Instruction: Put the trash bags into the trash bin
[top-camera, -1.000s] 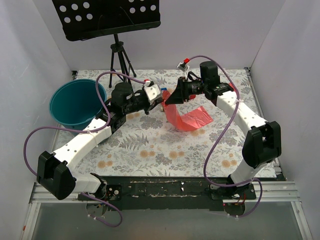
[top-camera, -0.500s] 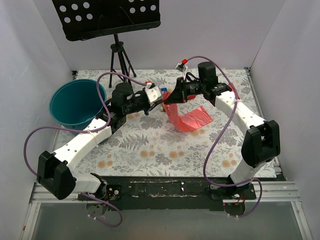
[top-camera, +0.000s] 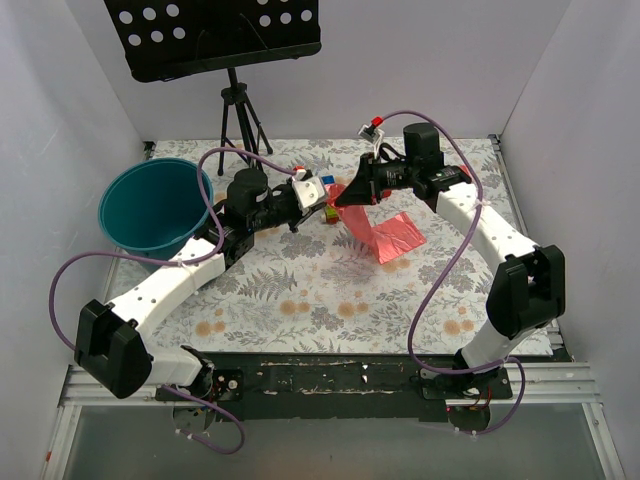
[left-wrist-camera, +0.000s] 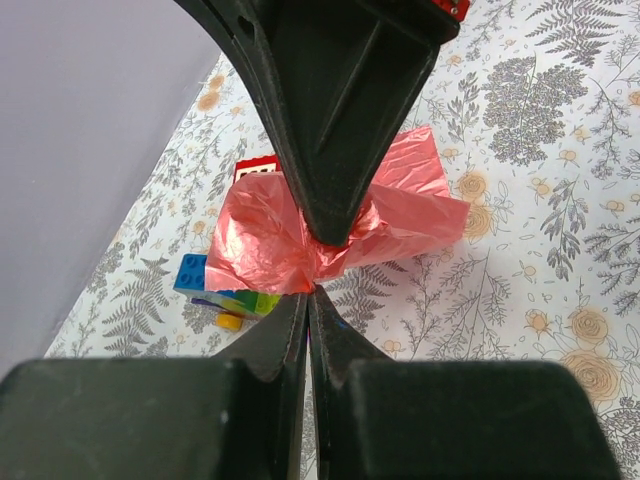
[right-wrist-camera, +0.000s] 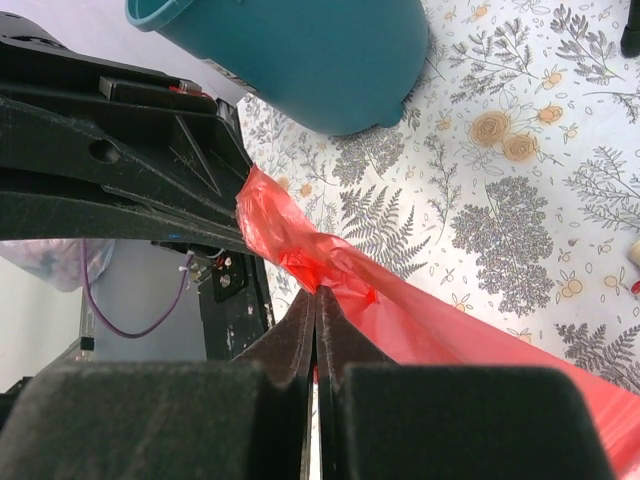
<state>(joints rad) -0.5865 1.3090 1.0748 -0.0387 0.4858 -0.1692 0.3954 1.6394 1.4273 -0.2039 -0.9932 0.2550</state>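
The trash bag (top-camera: 390, 234) is a thin pink-red film, gathered at one end and held between both grippers above the floral table. In the left wrist view my left gripper (left-wrist-camera: 310, 291) is shut on the bag's (left-wrist-camera: 400, 205) bunched corner. The right gripper's fingers (left-wrist-camera: 330, 120) come in from above and pinch the same bunch. My right gripper (right-wrist-camera: 316, 292) is shut on the bag (right-wrist-camera: 440, 335), which stretches away to the lower right. From above, the left gripper (top-camera: 320, 201) and right gripper (top-camera: 336, 203) meet tip to tip. The teal trash bin (top-camera: 153, 205) stands upright at the far left.
Toy bricks (left-wrist-camera: 226, 292) and a small flat red box (left-wrist-camera: 256, 167) lie on the table under the bag's held end. A black music stand on a tripod (top-camera: 240, 108) stands at the back, just behind the bin. White walls close in both sides.
My right gripper has shut on the bag beside the left gripper's hold. The bag's curled loop has kept much the same shape, partly lifted off the table.
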